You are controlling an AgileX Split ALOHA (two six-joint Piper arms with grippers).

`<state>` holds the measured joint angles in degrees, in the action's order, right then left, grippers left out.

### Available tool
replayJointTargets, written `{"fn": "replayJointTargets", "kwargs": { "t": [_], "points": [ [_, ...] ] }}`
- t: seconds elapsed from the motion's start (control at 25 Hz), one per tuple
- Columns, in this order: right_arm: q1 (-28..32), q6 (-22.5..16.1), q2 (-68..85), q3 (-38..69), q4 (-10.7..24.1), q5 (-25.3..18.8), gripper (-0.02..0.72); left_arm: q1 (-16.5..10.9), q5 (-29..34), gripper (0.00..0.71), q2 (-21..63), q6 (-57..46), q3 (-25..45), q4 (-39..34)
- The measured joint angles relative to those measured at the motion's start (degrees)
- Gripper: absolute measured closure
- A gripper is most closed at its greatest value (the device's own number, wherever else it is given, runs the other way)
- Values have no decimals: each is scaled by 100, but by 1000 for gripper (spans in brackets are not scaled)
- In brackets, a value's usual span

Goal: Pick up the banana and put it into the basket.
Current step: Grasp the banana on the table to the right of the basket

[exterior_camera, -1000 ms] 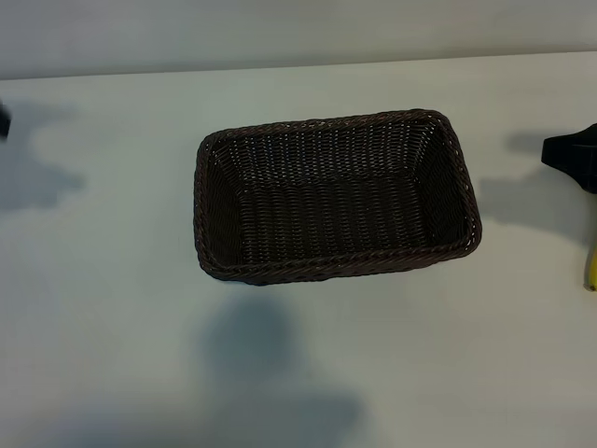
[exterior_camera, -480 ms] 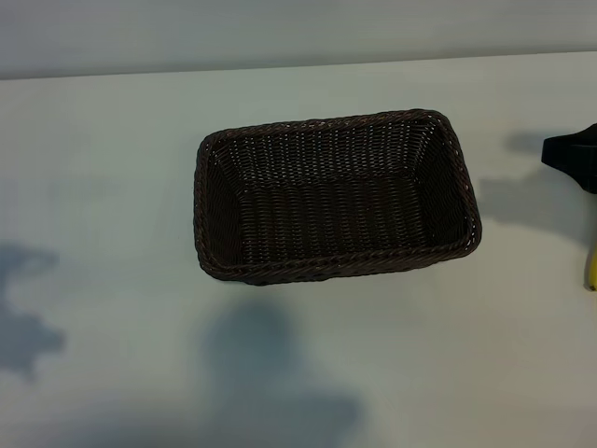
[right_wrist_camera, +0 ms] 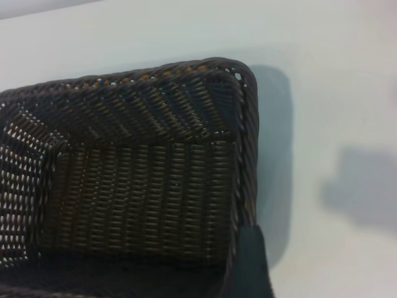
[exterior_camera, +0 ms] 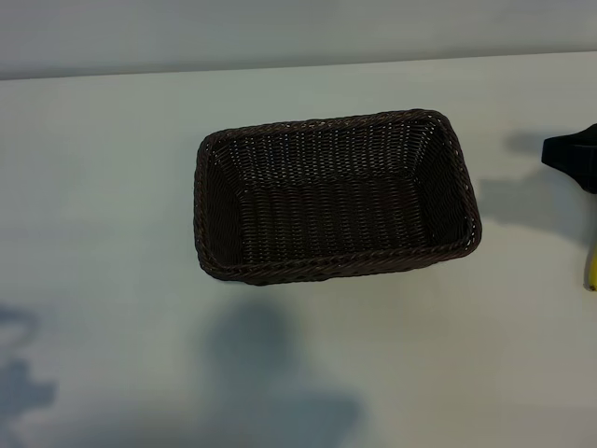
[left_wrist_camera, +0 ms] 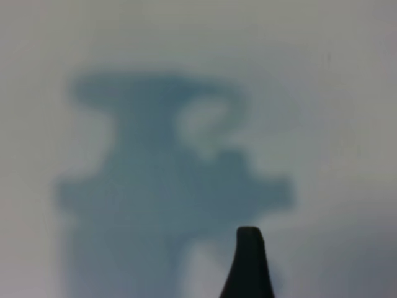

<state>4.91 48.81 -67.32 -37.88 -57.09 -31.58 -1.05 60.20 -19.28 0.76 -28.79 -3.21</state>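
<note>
Banana (exterior_camera: 591, 269) shows only as a yellow sliver at the counter's (exterior_camera: 112, 215) right edge, just below the right pincer (exterior_camera: 571, 159), well apart from the empty basket (exterior_camera: 331, 266). Right pincer's jaws stand apart, left pincer's (left_wrist_camera: 248, 264) too. Best approach: drop over the banana's middle, across its curve; its length and lie stay cut off.

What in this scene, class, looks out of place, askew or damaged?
Nothing looks damaged or spilled. The dark brown woven wicker basket sits upright and empty on the white table. The one oddity: the bright-yellow banana shows only as a sliver at the exterior view's right edge, below the right hand.
</note>
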Motion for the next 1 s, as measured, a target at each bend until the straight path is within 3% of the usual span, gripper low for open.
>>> {"fn": "replayJointTargets", "kwargs": {
  "t": [0.6, 0.88, 1.0],
  "points": [
    [0, 0, 0, 0, 0, 0, 119, 0, -37, 110, 331, -76, 6, 171],
    [0, 0, 0, 0, 5, -16, 119, 163, -24, 110, 1798, -76, 6, 171],
    [0, 0, 0, 0, 10, -70, 119, 169, 5, 110, 1969, -76, -7, 171]
  ]
}}
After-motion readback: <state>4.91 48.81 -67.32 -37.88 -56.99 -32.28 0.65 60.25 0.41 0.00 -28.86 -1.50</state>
